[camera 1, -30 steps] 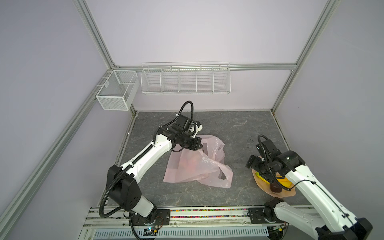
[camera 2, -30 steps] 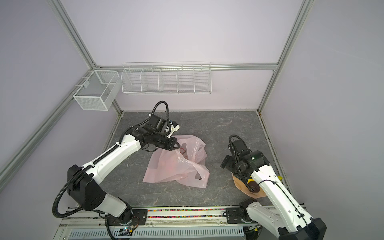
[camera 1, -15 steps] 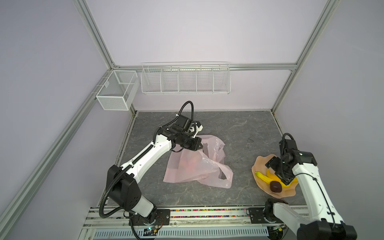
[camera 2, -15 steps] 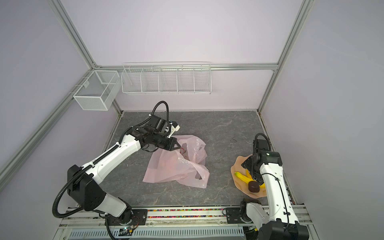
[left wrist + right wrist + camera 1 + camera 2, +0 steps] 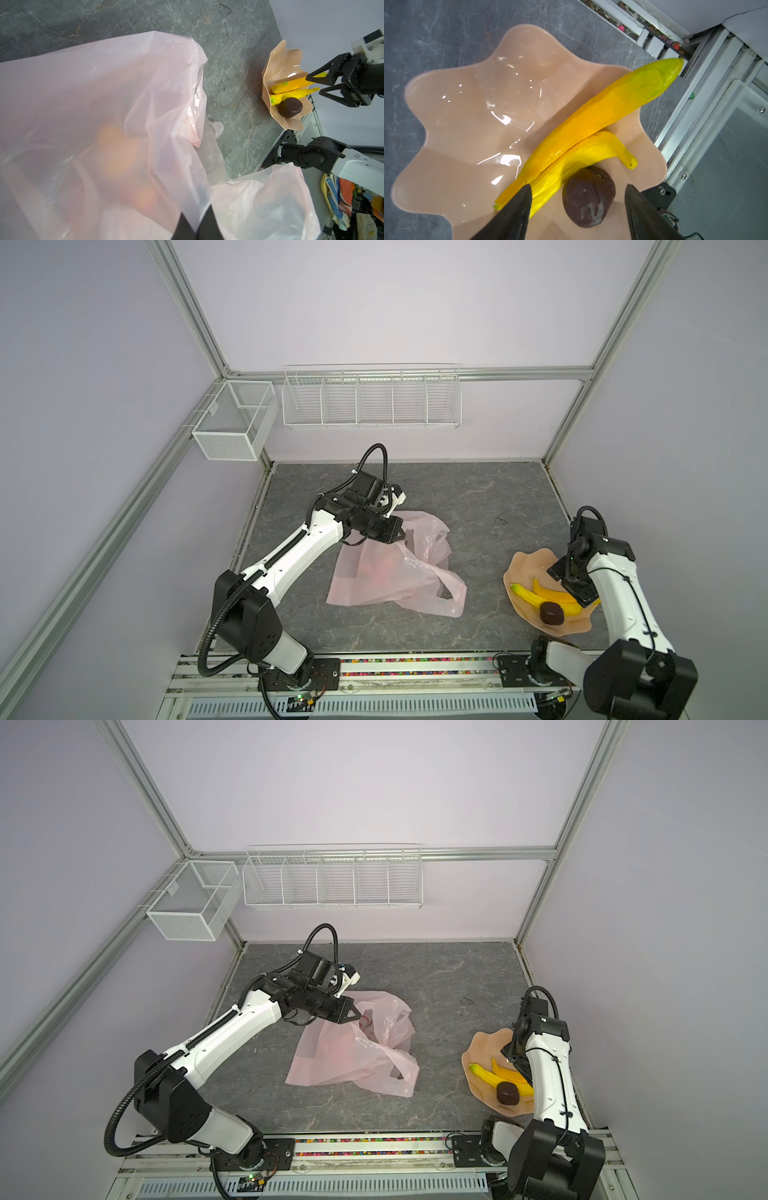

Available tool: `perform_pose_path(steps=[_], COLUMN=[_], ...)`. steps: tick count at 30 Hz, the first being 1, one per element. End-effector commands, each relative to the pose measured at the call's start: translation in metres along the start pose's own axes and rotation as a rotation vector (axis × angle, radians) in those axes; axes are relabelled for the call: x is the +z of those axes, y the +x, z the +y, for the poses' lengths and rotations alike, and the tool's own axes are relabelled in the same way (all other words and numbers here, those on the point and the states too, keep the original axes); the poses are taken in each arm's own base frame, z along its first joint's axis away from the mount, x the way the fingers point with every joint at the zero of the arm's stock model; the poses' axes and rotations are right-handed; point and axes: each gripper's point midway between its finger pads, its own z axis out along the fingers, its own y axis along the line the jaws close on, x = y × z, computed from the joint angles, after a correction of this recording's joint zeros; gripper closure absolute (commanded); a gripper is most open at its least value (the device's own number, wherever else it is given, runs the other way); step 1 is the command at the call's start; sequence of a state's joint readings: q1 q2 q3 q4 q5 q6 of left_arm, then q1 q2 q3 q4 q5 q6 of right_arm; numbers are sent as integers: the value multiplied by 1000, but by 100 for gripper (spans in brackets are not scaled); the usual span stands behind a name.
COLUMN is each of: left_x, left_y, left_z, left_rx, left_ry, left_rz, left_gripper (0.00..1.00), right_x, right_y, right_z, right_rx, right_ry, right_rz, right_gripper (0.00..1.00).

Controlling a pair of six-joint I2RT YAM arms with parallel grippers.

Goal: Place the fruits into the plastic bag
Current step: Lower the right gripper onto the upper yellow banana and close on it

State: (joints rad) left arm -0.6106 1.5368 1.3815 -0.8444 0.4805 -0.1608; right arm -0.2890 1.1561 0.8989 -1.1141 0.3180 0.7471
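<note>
The pale-pink plastic bag (image 5: 390, 572) (image 5: 353, 1052) (image 5: 104, 104) lies crumpled mid-table. My left gripper (image 5: 400, 531) (image 5: 354, 1013) (image 5: 196, 218) is shut on its upper edge and holds the mouth up. Blurred orange-red fruits (image 5: 118, 149) show through the film. On the peach plate (image 5: 525, 572) (image 5: 482, 1048) (image 5: 467, 114) lie two yellow bananas (image 5: 548, 595) (image 5: 498, 1073) (image 5: 591, 120) and a dark brown-purple fruit (image 5: 551, 612) (image 5: 507, 1092) (image 5: 588, 201). My right gripper (image 5: 582, 597) (image 5: 313, 85) (image 5: 577, 187) hangs open just over them, its jaws either side of the dark fruit and the banana ends.
A white wire rack (image 5: 370, 398) and a mesh box (image 5: 232, 423) hang on the back and left walls. A metal rail (image 5: 415, 668) runs along the table's front edge, close to the plate. Bare grey table (image 5: 478, 510) lies between bag and plate.
My right arm has drawn back to the right, uncovering the plate, and its gripper has dropped over the bananas and dark fruit with the jaws narrowing. The left gripper has stayed put on the bag.
</note>
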Motion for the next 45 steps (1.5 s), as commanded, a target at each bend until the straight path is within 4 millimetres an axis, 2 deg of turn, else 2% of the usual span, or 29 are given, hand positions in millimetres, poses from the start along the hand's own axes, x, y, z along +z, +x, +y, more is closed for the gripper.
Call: perform_pose_path(steps=[1,10,22,36,45], left_x=[-7,-6,-3,0,0], left_y=[0,1,-1,-1,-1], left_z=[-4,-2,0,1,1], left_rx=[23,12,9,7,8], left_ry=[13,2,-6,-5,-6], left_rz=[0,7,13,24,27], left_gripper=[100,100,100,100,100], right_x=[18,38,53,69,73], right_y=[4,4,-4,-1,-1], right_z=[-4,-2,11,12,16], right_rx=[7,29,32,19,-3], right_ry=[43,64,44,67,78], right_rz=[14,9,-4,6,-10], right_gripper=[28,33,34,38,49])
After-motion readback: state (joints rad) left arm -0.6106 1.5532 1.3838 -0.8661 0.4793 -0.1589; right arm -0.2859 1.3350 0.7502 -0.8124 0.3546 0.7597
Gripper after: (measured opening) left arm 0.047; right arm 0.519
